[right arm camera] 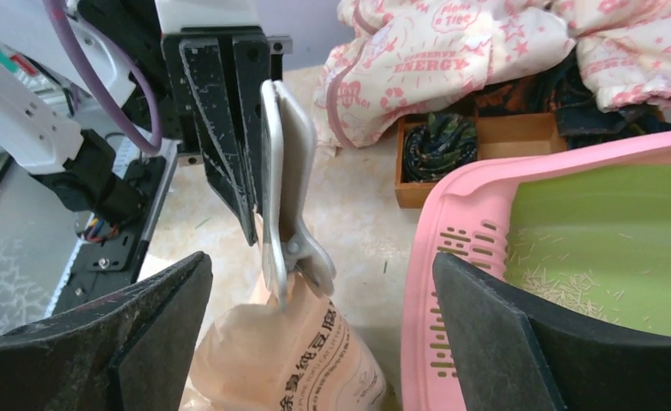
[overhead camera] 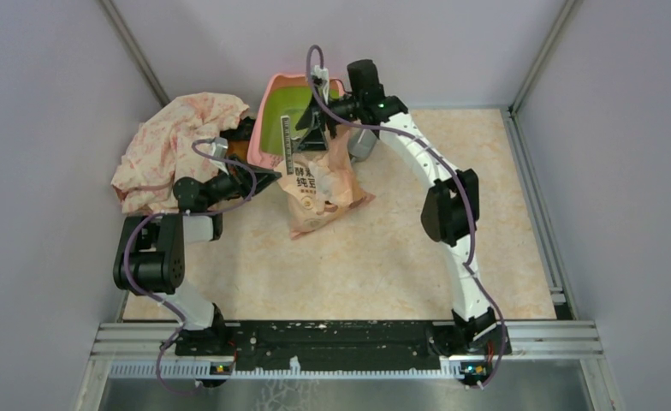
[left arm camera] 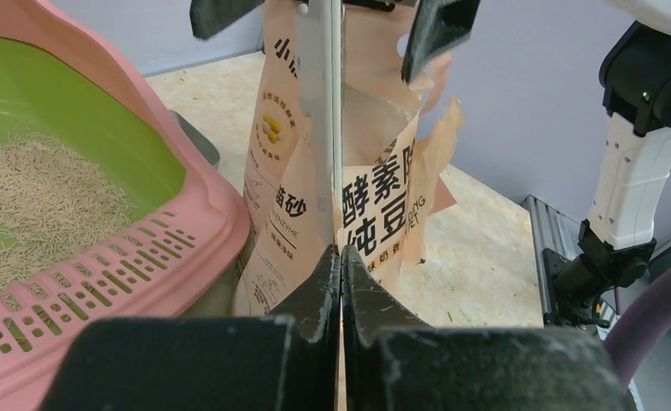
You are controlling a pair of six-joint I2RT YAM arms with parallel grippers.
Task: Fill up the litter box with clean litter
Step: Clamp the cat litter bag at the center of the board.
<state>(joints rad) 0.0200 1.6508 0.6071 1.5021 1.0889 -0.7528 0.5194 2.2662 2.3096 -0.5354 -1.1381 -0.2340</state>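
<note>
The litter box sits at the far edge of the bench, with a thin scatter of clean litter on its green floor. The peach bag stands against the box's rim, a white clip on its top. The left gripper is clenched at that top edge. The right gripper is spread wide, straddling the clip without touching it. A cloth heap fills the far-left corner. Bare surface runs to the near and right edges.

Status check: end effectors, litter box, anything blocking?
Left end effector shut at the white clip; hold unclear. Right end effector open wide over the bag. Litter box partly covered with litter. Clip sits at bag top.
</note>
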